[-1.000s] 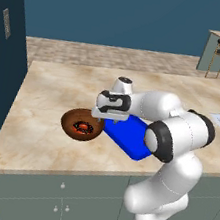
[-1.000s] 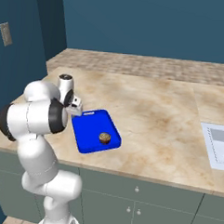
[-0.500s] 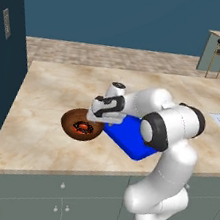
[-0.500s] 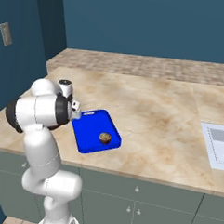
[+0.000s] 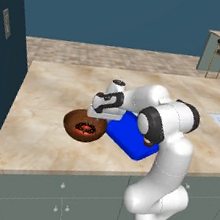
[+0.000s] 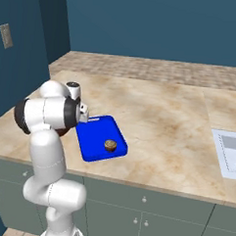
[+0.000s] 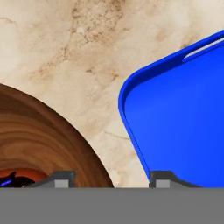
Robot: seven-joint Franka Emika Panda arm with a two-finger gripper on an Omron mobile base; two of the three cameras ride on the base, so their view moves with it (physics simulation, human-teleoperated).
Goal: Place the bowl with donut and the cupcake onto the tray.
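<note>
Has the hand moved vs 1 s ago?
Barely. In the left base view the hand is still by the right rim of the bowl, beside the tray; bowl and tray stay put.

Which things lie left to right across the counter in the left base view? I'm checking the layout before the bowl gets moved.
bowl holding the donut → gripper → tray
</note>
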